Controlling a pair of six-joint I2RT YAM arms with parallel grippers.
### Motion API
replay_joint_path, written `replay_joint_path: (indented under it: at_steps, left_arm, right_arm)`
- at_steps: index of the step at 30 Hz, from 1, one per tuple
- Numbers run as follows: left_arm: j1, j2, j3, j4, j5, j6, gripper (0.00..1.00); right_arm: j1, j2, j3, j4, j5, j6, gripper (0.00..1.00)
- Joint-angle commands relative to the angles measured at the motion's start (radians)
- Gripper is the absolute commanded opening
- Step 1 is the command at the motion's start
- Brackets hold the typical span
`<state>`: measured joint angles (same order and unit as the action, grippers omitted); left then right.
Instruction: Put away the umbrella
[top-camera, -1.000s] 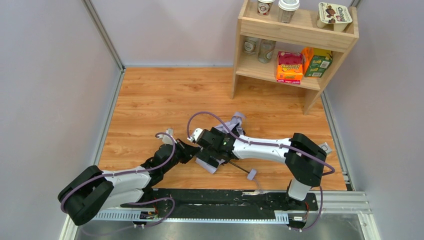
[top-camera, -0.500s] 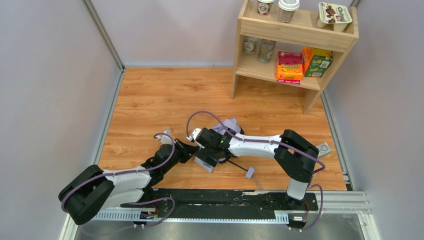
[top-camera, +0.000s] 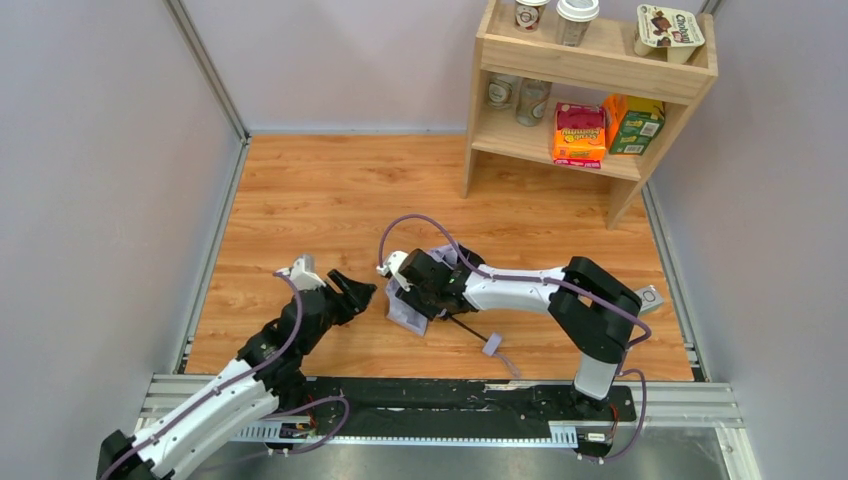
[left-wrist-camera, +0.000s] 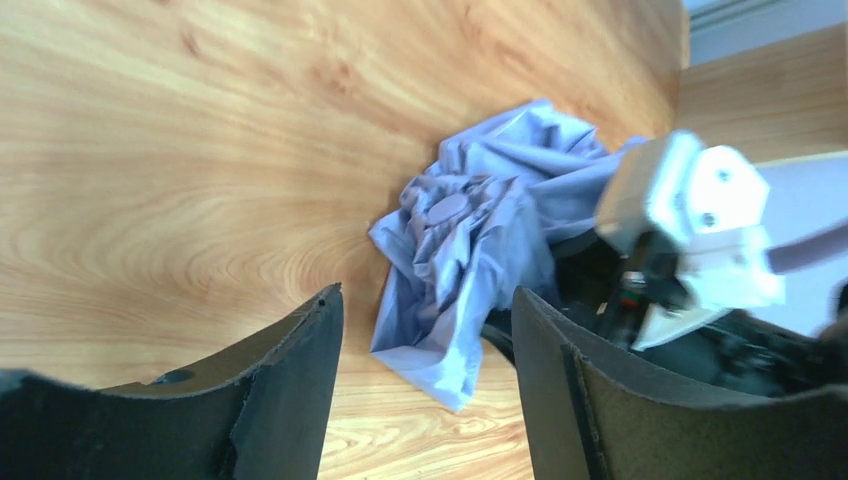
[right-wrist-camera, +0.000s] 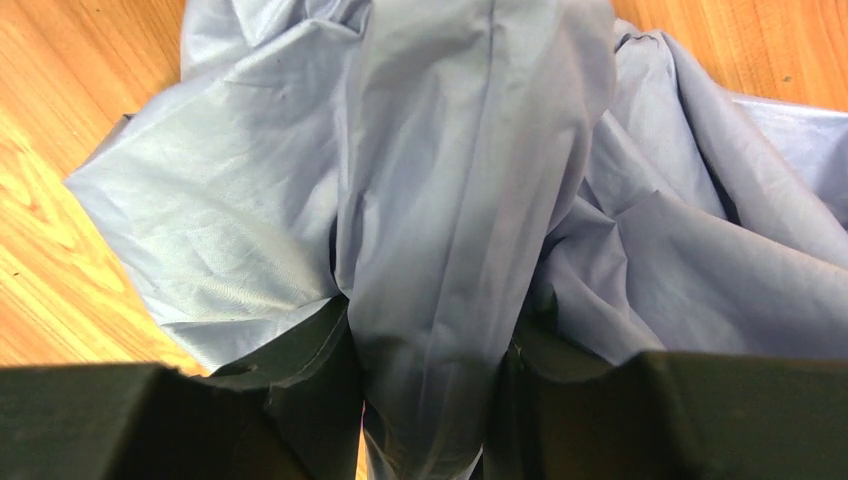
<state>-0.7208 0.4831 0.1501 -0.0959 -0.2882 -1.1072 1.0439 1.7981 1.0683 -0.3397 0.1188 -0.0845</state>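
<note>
The umbrella lies crumpled on the wooden floor at centre, a pale lavender bundle with a thin black shaft running right to a small lavender tab. My right gripper sits on top of the bundle. In the right wrist view its fingers pinch a thick fold of the umbrella's fabric, so the right gripper is shut on it. My left gripper hangs just left of the bundle, apart from it. The left gripper is open and holds nothing, with the umbrella lying beyond its fingertips.
A wooden shelf stands at the back right with cups on top and an orange box and a green box on its lower board. A small grey object lies by the right wall. Metal rails border the floor.
The left gripper has opened, let go of the umbrella and drawn back to the left. The right gripper has closed on the fabric and shifted slightly left with the bundle.
</note>
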Motion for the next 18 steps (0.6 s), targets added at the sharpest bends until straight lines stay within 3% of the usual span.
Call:
replay_joint_path:
  at_steps: [1, 7, 12, 18]
  left_arm:
    - [0.046, -0.104, 0.114, -0.327, -0.011, 0.121, 0.69]
    - [0.060, -0.161, 0.149, -0.353, 0.055, 0.110, 0.68]
    - [0.061, -0.144, 0.198, -0.375, 0.041, 0.135, 0.67]
    - [0.061, -0.149, 0.227, -0.395, 0.037, 0.148, 0.67]
  right_arm:
    - [-0.033, 0.092, -0.083, -0.010, -0.135, 0.032, 0.23]
    - [-0.048, 0.083, -0.091, 0.024, -0.194, 0.040, 0.00]
    - [-0.077, 0.031, -0.087, 0.008, -0.188, 0.078, 0.00]
    - [-0.159, -0.146, -0.044, -0.103, -0.205, 0.155, 0.00]
